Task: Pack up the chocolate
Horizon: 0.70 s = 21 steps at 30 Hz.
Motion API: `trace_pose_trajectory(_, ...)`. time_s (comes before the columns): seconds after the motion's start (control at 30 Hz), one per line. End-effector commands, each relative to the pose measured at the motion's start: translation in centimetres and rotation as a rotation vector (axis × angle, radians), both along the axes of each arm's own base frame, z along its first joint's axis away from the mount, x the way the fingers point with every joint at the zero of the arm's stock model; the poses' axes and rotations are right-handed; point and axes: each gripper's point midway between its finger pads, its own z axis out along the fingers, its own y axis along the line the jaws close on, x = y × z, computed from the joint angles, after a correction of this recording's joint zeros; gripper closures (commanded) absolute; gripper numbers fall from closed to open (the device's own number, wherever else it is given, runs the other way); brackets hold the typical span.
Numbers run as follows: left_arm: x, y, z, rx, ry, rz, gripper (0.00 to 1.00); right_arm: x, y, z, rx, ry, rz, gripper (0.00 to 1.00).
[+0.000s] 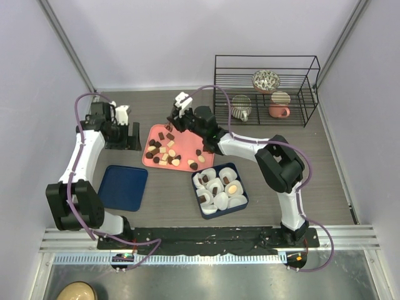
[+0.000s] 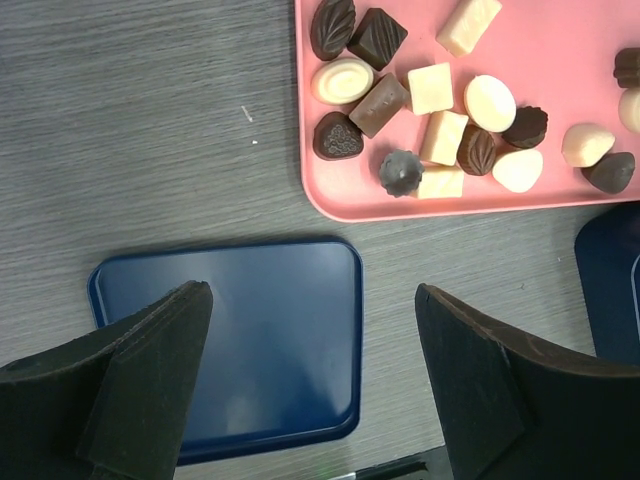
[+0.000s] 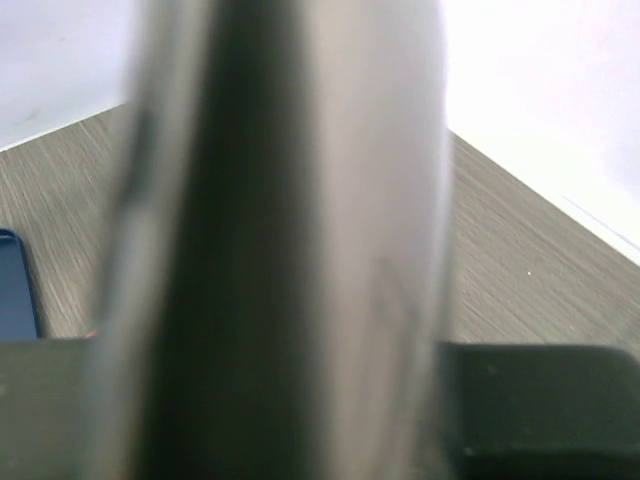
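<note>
The chocolate (image 1: 164, 150) lies as several dark, mid-brown and cream pieces on a pink tray (image 1: 149, 132). It also shows in the left wrist view (image 2: 440, 100) on the tray (image 2: 560, 40). A blue box (image 1: 241, 177) to the tray's right holds white paper cups (image 1: 221, 200), some with a piece inside. My left gripper (image 1: 128, 134) (image 2: 312, 292) is open and empty, high above the table left of the tray. My right gripper (image 1: 174, 122) hovers over the tray's far edge. A blurred grey shape (image 3: 290, 250) fills the right wrist view and hides how the jaws stand.
A flat blue lid (image 1: 123, 187) (image 2: 240, 340) lies at the near left of the tray. A black wire rack (image 1: 265, 87) at the back right holds a patterned bowl (image 1: 265, 80) and two mugs.
</note>
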Motion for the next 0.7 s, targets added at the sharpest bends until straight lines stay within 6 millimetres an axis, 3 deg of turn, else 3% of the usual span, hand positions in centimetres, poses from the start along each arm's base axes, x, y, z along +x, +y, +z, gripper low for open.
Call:
trace_pose_trajectory(0.0, 0.2, -0.2, 1.0, 0.001, -0.061, -0.025, 0.12, 1.0, 0.7, 4.7, 0.080, -0.125, -0.029, 0.71)
trace_pose_trajectory(0.13, -0.1, -0.1, 1.0, 0.007, -0.066, -0.032, 0.11, 1.2, 0.9, 3.5, 0.061, -0.114, -0.032, 0.66)
trace_pose_trajectory(0.2, -0.1, 0.0, 1.2, 0.015, -0.081, -0.030, 0.11, 1.3, 0.9, 3.1, 0.060, -0.106, -0.036, 0.58)
trace_pose_trajectory(0.67, -0.3, 0.2, 1.7, 0.034, -0.093, -0.044, 0.10, 1.0, 1.7, 1.5, 0.056, -0.062, -0.004, 0.48)
